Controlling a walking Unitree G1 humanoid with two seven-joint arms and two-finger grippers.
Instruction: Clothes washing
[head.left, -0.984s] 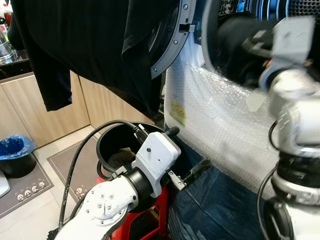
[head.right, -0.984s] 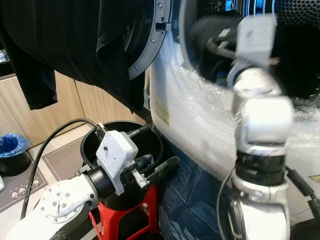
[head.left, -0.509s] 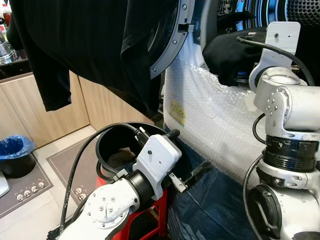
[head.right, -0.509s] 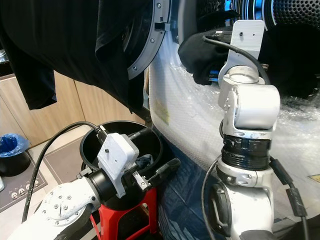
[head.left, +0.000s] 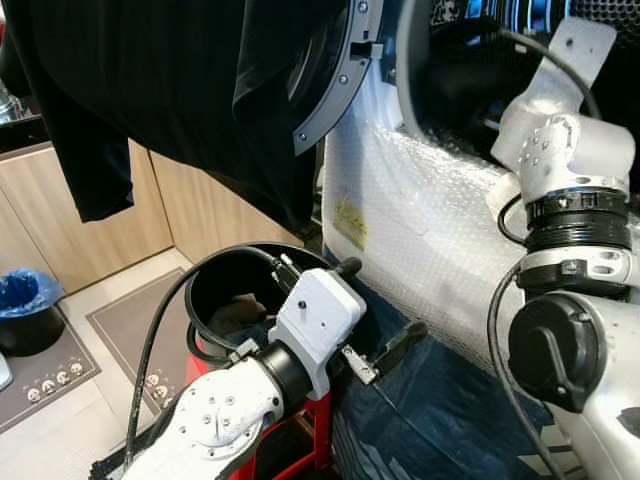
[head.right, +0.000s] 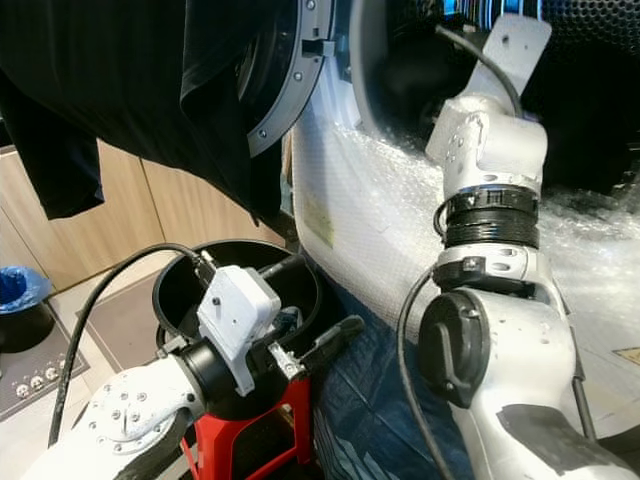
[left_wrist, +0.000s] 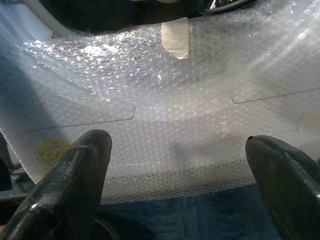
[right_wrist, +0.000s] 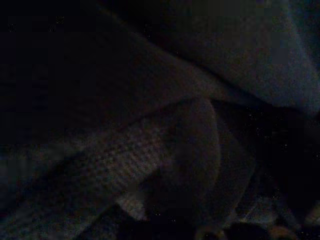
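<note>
Now our right arm (head.right: 487, 200) is deep in the washer (head.left: 420, 200), can't tell its grip; left gripper (head.left: 383, 312) wide open, cloth (right_wrist: 150, 165) may snag.

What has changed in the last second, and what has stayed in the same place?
The right arm has pushed deeper into the washing machine drum; the dark garment it held at the opening half a second ago has gone inside with it. The left gripper stays open over the black bucket, and the black shirt still hangs on the door.
</note>
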